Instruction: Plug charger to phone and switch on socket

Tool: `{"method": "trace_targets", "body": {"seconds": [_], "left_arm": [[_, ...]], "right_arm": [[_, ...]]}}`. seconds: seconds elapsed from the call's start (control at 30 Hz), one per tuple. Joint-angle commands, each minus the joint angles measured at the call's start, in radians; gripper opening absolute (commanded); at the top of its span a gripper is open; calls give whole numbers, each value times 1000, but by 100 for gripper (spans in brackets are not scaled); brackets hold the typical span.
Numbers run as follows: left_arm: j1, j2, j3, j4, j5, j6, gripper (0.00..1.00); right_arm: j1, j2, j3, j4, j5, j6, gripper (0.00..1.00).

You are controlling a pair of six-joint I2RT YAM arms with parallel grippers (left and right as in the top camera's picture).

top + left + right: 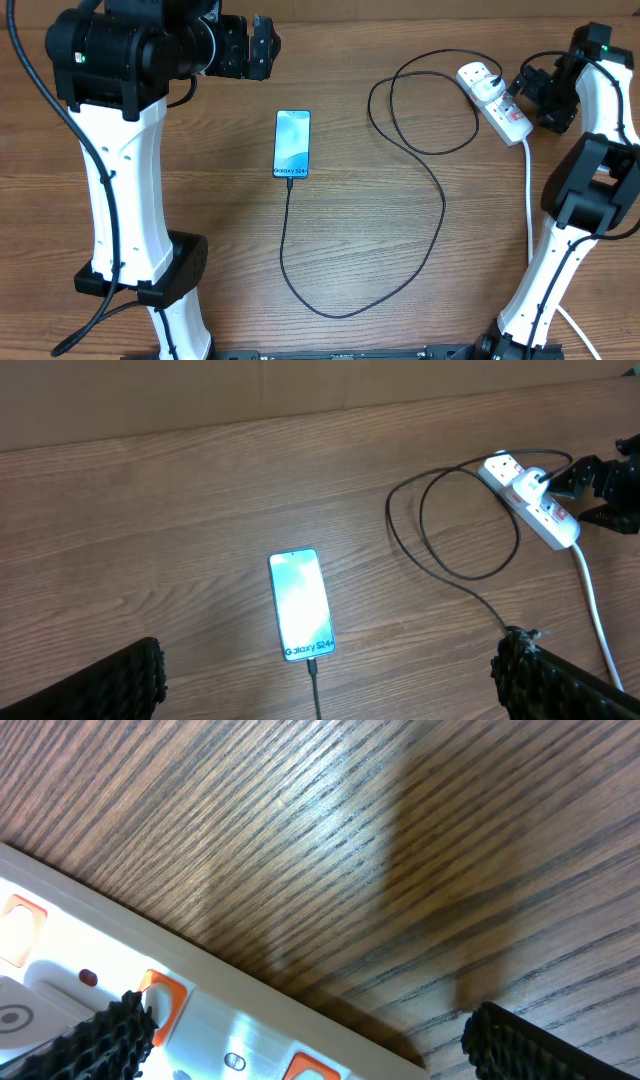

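Right wrist view: the right gripper hangs wide open, holding nothing, over the socket, a red switch by its 9 o'clock finger. A press missing the rocker could shove the strip and tug the charger from the phone, which lies at the socket's 9 o'clock. Bare table surrounds both. At the phone's 11 o'clock the left gripper gapes empty.

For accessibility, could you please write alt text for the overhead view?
A Galaxy S24 phone lies screen-up mid-table, its black charger cable looping to a white power strip. The right arm's fingers are at the strip; the left arm's fingers are clear of the phone.
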Motion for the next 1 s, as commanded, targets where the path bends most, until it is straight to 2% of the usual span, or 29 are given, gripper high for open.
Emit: {"method": "trace_targets", "body": {"seconds": [0.0, 0.63, 0.8, 0.97], "left_arm": [[2, 4, -1, -2, -6, -6, 100], [2, 4, -1, -2, -6, -6, 100], [2, 4, -1, -2, -6, -6, 100], [2, 4, -1, -2, -6, -6, 100]], "right_arm": [[13, 29, 1, -16, 9, -23, 100], [40, 67, 17, -56, 17, -25, 100], [13, -1, 53, -117, 16, -17, 100], [-15, -154, 65, -166, 16, -8, 100]]}}
